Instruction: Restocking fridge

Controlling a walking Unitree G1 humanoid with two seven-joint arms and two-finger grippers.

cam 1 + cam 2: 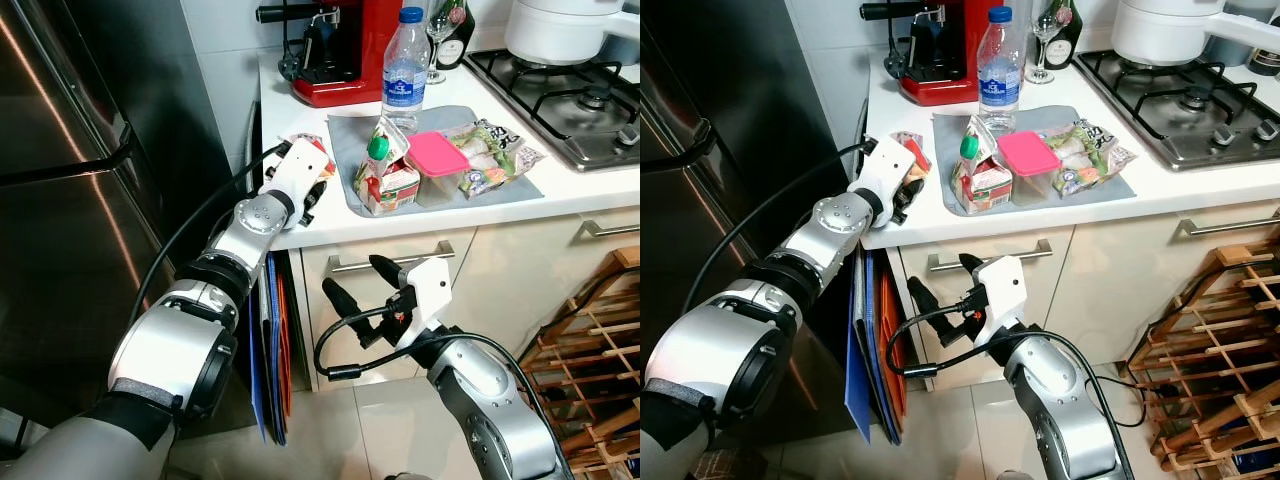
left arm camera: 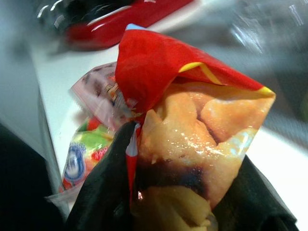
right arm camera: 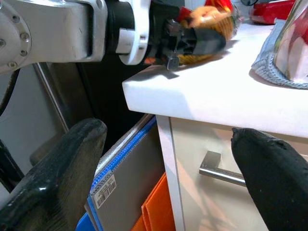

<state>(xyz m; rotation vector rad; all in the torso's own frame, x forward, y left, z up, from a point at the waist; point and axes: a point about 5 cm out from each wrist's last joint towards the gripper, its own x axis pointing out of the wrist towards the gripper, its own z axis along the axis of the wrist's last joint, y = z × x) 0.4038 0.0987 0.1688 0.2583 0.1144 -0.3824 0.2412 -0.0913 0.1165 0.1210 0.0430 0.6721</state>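
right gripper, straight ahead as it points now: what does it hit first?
Likely the white counter edge above the drawer handle. The right gripper, fingers open, aims at that corner. Depth is unclear; it might instead pass to the left gripper.

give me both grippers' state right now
left gripper: shut on red-and-yellow plastic snack bag at the counter edge
right gripper: open, holding nothing

Between the black fingers (image 2: pixel 103 192) of our left gripper (image 2: pixel 192 211) we see a snack bag (image 2: pixel 192 130), red at the top with a yellow band and golden-brown pieces printed below. Just beyond our fingertips lies a packet (image 2: pixel 84 154) in pink, green and white. Our right gripper (image 3: pixel 163 192) shows black fingers below the white counter (image 3: pixel 216 96), with blue and orange boards (image 3: pixel 125 192) between them.
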